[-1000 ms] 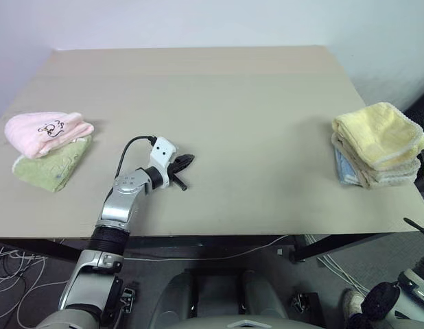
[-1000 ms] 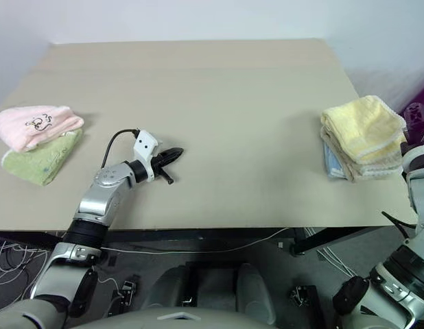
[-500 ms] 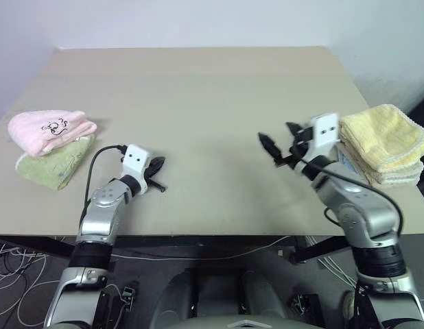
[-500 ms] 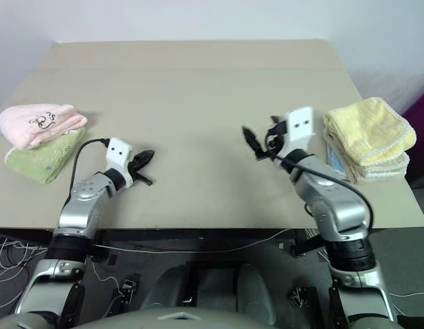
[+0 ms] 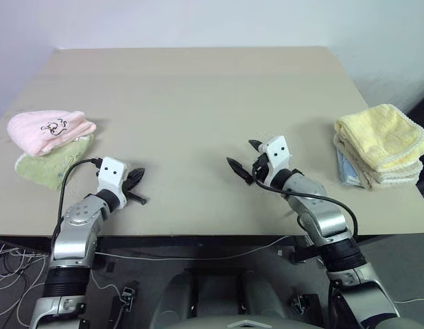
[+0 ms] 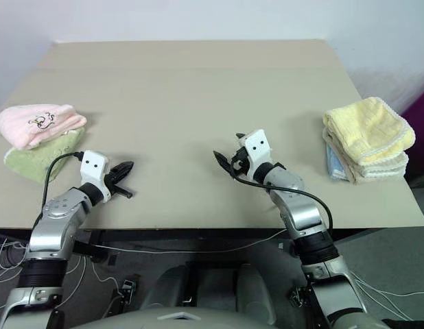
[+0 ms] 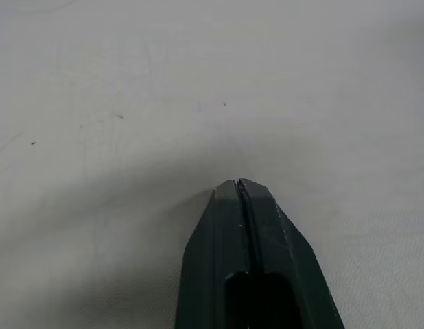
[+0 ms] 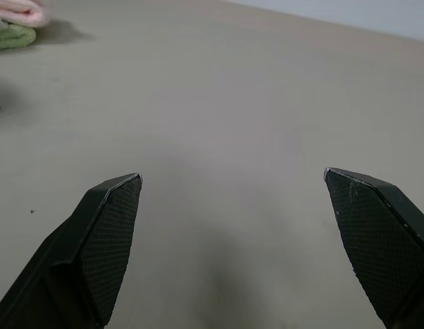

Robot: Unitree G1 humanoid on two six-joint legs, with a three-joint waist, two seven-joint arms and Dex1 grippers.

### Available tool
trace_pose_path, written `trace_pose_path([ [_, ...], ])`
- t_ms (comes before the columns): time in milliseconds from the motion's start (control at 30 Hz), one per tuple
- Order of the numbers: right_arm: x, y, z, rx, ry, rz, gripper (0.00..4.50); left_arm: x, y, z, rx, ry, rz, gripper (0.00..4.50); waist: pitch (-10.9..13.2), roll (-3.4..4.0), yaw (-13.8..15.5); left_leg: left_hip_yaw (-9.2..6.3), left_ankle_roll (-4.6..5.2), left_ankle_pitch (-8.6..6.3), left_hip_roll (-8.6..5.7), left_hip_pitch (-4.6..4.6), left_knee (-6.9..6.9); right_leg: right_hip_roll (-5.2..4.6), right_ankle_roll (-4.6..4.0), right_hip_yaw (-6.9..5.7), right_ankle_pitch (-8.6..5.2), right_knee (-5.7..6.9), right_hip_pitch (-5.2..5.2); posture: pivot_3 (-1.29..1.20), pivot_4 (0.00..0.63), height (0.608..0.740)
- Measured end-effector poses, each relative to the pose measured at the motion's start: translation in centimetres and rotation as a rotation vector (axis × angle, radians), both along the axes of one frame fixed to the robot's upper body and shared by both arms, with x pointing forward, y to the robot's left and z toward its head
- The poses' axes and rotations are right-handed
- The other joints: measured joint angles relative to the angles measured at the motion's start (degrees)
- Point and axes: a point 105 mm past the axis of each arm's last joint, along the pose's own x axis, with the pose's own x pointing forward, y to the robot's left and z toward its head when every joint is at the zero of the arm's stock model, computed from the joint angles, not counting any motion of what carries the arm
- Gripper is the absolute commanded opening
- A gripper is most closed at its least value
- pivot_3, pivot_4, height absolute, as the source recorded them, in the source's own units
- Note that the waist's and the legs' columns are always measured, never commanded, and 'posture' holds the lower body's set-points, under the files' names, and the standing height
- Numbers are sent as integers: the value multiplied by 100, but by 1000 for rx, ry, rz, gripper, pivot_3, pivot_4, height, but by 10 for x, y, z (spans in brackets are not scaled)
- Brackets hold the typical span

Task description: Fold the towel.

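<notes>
Right gripper (image 5: 243, 159) hangs wide open mid-table, left gripper (image 5: 136, 184) pinched together over at 8 o'clock, both empty. Yellow towel (image 5: 382, 138) sits folded atop the stack at 3 o'clock, so folding looks done, or the next one isn't pulled out yet.
</notes>
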Motion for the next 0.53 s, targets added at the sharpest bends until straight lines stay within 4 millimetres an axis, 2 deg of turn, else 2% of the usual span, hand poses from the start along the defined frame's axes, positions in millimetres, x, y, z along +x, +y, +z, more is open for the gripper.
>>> trace_pose_path([
  [167,-3,3,-8,3,7,-13,4500,7,1,12,7,-19,-12,2563,0,0,14,0,0,0,-3,0,0,2,0,-3,0,0,1,0,150,740],
  [300,-1,-3,-7,4,-4,-44,4500,18,-2,28,11,-70,-26,2563,0,0,1,1,-1,0,-5,0,-1,3,0,-2,0,-1,0,0,150,740],
  [533,-2,-6,-8,-12,-4,-50,4500,18,-3,22,6,-63,-16,2563,0,0,-10,1,-1,0,-3,0,-3,5,0,-1,0,1,-3,0,150,740],
])
